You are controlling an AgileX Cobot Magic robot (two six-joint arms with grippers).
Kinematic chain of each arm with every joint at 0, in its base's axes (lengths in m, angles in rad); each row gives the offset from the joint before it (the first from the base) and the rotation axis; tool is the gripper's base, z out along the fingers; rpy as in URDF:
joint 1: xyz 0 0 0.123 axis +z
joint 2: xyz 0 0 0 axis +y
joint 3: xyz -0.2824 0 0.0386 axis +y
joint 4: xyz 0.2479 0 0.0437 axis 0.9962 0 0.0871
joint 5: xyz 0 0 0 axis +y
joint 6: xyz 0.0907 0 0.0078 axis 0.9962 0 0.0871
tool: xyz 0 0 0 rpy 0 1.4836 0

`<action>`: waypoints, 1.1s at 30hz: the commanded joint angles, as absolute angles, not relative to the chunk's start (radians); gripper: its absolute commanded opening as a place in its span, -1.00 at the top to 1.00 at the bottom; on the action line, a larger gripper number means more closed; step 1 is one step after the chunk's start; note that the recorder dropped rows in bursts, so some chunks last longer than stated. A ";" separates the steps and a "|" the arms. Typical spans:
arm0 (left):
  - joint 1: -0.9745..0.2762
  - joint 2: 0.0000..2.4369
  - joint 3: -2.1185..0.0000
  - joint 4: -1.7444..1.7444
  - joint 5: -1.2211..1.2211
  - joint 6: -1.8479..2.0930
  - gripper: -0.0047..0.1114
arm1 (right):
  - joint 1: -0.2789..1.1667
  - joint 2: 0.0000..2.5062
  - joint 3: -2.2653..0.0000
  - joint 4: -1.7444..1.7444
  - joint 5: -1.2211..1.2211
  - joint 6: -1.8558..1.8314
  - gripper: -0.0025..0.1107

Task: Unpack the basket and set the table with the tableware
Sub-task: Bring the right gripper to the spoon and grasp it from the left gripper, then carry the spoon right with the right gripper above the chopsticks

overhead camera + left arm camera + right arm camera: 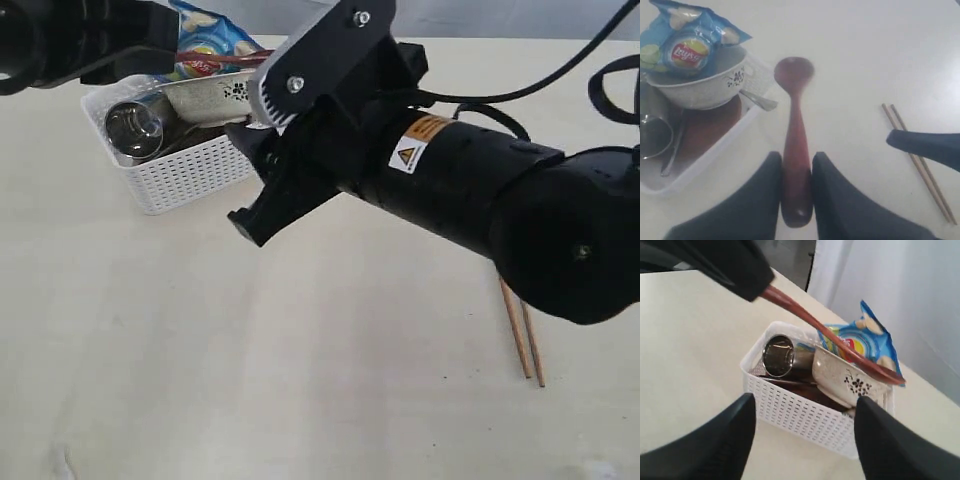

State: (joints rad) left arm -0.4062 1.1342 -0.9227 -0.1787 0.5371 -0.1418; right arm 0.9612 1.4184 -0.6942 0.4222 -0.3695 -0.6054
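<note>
My left gripper (796, 161) is shut on the handle of the dark red spoon (794, 75), which hangs in the air over the basket's edge and the table (865, 45). The white basket (805, 415) holds the floral bowl (845, 377), the steel cup (780, 355) lying on its side, a reddish-brown plate (710, 125) and silver cutlery (757, 101). The brown chopsticks (525, 340) lie on the table at the right. My right gripper (805, 402) hovers open high above the table, with nothing between its fingers (715, 440).
A blue chip bag (865, 340) rests on the bowl at the back of the basket. In the exterior view the right arm (480, 190) stretches across the middle of the table toward the basket (190, 170).
</note>
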 commanded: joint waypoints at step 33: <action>-0.411 1.128 -0.926 -0.316 0.555 -0.161 0.71 | 0.969 1.769 -0.781 0.283 -0.891 -0.837 0.96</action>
